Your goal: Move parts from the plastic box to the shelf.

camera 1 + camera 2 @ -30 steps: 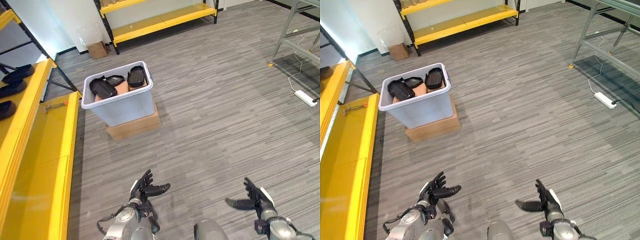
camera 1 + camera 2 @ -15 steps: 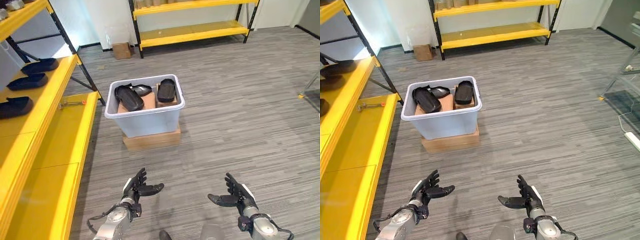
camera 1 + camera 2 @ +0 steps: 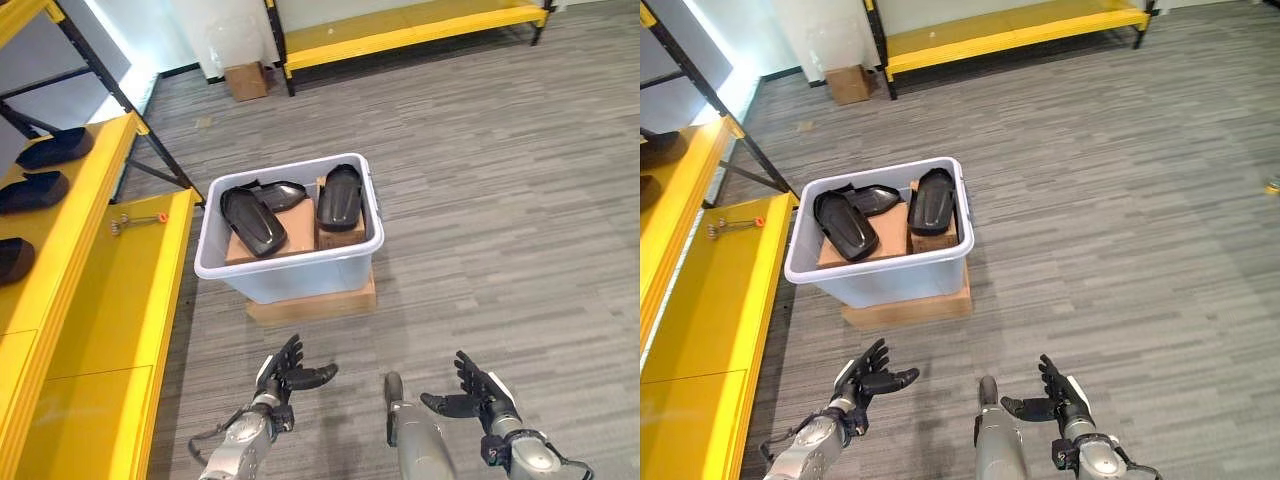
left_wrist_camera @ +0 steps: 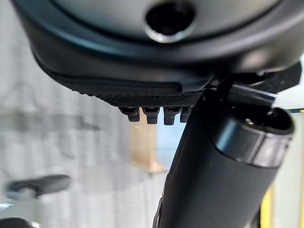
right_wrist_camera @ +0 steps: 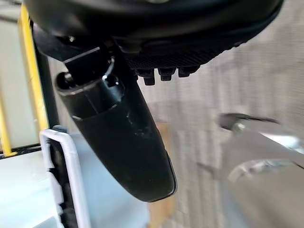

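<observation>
Left hand [image 3: 287, 377]: fingers spread and straight, thumb out, holding nothing, high over the grey striped carpet [image 3: 480, 200].
Right hand [image 3: 478, 400]: fingers likewise apart and empty, level with the left, well apart from it.
Plastic box [image 3: 300, 272]: pale grey-blue, ahead of both hands, resting on a flat cardboard box [image 3: 312, 301].
Parts [image 3: 252, 221]: black moulded shells, three visible, lying inside on brown cartons.
Yellow shelf [image 3: 90, 300]: to the robot's left, beside the box; upper level carries further black parts [image 3: 56, 147].
</observation>
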Motion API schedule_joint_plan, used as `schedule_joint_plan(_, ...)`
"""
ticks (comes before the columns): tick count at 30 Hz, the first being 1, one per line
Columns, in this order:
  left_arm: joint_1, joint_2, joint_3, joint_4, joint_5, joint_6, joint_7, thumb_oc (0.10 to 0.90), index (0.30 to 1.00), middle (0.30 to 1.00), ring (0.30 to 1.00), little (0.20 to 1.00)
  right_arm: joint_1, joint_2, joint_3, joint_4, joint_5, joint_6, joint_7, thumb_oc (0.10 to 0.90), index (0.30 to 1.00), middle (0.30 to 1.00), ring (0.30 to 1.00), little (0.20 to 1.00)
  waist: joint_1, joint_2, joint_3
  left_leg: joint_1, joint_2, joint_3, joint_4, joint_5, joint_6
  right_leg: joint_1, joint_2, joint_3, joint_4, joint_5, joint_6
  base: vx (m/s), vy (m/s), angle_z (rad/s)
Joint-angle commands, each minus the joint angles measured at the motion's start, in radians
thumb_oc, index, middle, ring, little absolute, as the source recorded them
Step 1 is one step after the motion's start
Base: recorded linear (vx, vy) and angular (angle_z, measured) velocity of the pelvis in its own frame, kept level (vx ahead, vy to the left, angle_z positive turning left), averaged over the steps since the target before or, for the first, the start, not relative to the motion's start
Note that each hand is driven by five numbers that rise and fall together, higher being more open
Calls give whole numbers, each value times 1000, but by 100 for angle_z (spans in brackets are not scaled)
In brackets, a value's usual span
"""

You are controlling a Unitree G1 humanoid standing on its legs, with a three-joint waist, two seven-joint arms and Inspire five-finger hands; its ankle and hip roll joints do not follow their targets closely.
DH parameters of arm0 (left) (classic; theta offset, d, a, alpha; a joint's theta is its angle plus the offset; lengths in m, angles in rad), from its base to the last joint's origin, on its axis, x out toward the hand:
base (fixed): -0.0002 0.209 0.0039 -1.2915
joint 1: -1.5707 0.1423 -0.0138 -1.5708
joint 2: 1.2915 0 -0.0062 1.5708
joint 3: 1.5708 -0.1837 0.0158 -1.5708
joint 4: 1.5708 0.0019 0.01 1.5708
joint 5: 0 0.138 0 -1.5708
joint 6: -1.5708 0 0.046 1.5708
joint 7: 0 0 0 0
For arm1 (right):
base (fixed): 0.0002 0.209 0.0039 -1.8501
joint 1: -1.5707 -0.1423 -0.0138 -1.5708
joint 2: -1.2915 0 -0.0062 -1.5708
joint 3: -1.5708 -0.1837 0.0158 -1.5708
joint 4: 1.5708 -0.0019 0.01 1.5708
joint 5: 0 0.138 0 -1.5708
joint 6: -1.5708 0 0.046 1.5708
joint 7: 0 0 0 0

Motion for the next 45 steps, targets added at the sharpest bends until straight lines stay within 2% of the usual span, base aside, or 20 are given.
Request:
schedule_joint_plan(1,-51,21,23,-84,-1,-88,-10,900,1000,1000,1000,1000,-1,-32,-43,-118,11,-81,2,900,1000,1000,1000,1000,-27,-43,-39,-61,20,-19,78,103,16,21,-70,94,-161,64,130,196,-395,-22)
schedule_joint_plan(2,-59,13,20,-81,-13,-84,-4,900,1000,1000,1000,1000,-3,-41,-41,-109,16,-85,-1,900,1000,1000,1000,1000,-18,-37,-50,-130,100,-39,264,273,-24,59,-24,89,-145,-1,66,148,-324,-10)
schedule_joint_plan(3,-59,12,20,-81,-13,-85,-4,900,1000,1000,1000,1000,-3,-42,-41,-109,16,-85,-1,900,1000,1000,1000,1000,-20,-34,-52,-136,105,-44,268,274,-28,57,-22,85,-146,-2,63,290,-698,7)
schedule_joint_plan(4,-75,12,7,-85,-23,-75,4,900,1000,1000,1000,1000,-9,-55,-32,-99,29,-93,-12,900,1000,1000,1000,1000,4,-57,-39,-256,146,-117,525,410,-49,122,23,80,-150,-66,-16,201,-535,2)
schedule_joint_plan(5,-77,15,1,-91,-25,-73,10,900,1000,1000,1000,1000,-10,-63,-30,-101,30,-90,-17,900,1000,1000,1000,1000,24,-77,-18,-303,138,-144,623,400,-38,153,32,87,-154,-86,-42,227,-574,-27)
schedule_joint_plan(6,-75,13,-1,-94,-26,-73,9,900,1000,1000,1000,1000,-9,-66,-30,-101,32,-91,-22,900,1000,1000,1000,1000,35,-87,-5,-340,143,-143,646,371,-25,176,34,97,-156,-99,-51,153,-257,-50)
schedule_joint_plan(8,-67,12,-7,-91,-19,-72,10,900,1000,1000,1000,1000,-5,-70,-36,-106,29,-91,-29,900,1000,1000,1000,1000,46,-102,8,-399,187,-75,625,330,-20,209,25,93,-145,-125,-50,191,-115,-29)
schedule_joint_plan(9,-59,10,-9,-91,-23,-72,6,900,1000,1000,1000,1000,2,-70,-43,-111,33,-89,-31,900,1000,1000,1000,1000,47,-105,13,-422,213,-39,564,330,-26,227,17,97,-140,-134,-42,273,94,-7)
schedule_joint_plan(10,-52,8,-11,-75,-24,-72,4,900,1000,1000,1000,1000,14,-73,-52,-111,33,-90,-30,900,1000,1000,1000,1000,50,-104,10,-443,255,-2,394,354,-45,246,2,103,-141,-148,-19,201,130,-7)
schedule_joint_plan(11,-52,7,-12,-74,-24,-73,4,900,1000,1000,1000,1000,15,-73,-53,-112,33,-91,-30,900,1000,1000,1000,1000,51,-107,9,-436,249,3,385,358,-44,247,-2,105,-141,-149,-17,211,234,12)
schedule_joint_plan(13,-43,5,-12,-68,-11,-75,1,900,1000,1000,1000,1000,42,-78,-67,-118,30,-97,-21,900,1000,1000,1000,1000,52,-103,6,-442,268,34,102,428,-76,264,-43,120,-125,-168,27,215,306,-20)
schedule_joint_plan(15,-43,5,-14,-65,-6,-77,0,900,1000,1000,1000,1000,49,-74,-66,-112,30,-99,-18,900,1000,1000,1000,1000,47,-105,0,-443,265,52,18,442,-83,279,-64,119,-127,-176,48,221,271,0)
schedule_joint_plan(16,-40,7,-11,-66,-11,-80,1,900,1000,1000,1000,1000,56,-75,-69,-113,31,-91,-12,900,1000,1000,1000,1000,32,-97,-7,-416,281,85,10,436,-90,279,-82,116,-113,-176,65,329,439,-14)
schedule_joint_plan(17,-41,11,-11,-65,-16,-83,-4,900,1000,1000,1000,1000,52,-71,-66,-106,31,-85,-2,900,1000,1000,1000,1000,25,-79,-25,-355,240,109,-63,378,-78,278,-105,120,-121,-157,95,285,386,-21)
schedule_joint_plan(23,-56,42,-19,-82,-6,-82,-17,900,1000,1000,1000,1000,57,-45,-89,-113,35,-73,4,900,1000,1000,1000,1000,35,-88,-45,-358,182,156,12,248,-47,345,-203,115,-220,-80,148,148,221,-4)
schedule_joint_plan(26,-57,50,-14,-84,-2,-82,-18,900,1000,1000,1000,1000,51,-35,-86,-106,30,-72,4,900,1000,1000,1000,1000,45,-92,-54,-353,168,172,15,229,-40,350,-224,111,-245,-55,163,74,125,-1)
schedule_joint_plan(30,-73,67,3,-81,4,-87,-5,900,1000,1000,1000,1000,7,-23,-71,-101,18,-78,-5,900,1000,1000,1000,1000,70,-109,-67,-350,143,208,20,192,-23,330,-264,115,-298,31,202,70,128,-9)
schedule_joint_plan(32,-77,71,12,-79,2,-89,0,900,1000,1000,1000,1000,-6,-15,-66,-104,22,-81,-9,900,1000,1000,1000,1000,83,-117,-79,-344,139,228,13,194,-25,325,-276,108,-323,69,219,116,65,-35)
schedule_joint_plan(37,-66,71,37,-73,-3,-91,5,900,1000,1000,1000,1000,-15,-13,-62,-105,23,-82,-12,900,1000,1000,1000,1000,87,-119,-103,-310,147,248,-32,254,-59,325,-268,92,-354,94,229,119,-19,-19)
schedule_joint_plan(45,-28,56,87,-82,-9,-96,15,900,1000,1000,1000,1000,3,-16,-81,-125,0,-88,-20,900,1000,1000,1000,1000,79,-100,-123,-259,161,236,-111,344,-98,354,-232,73,-365,60,217,96,-77,-2)
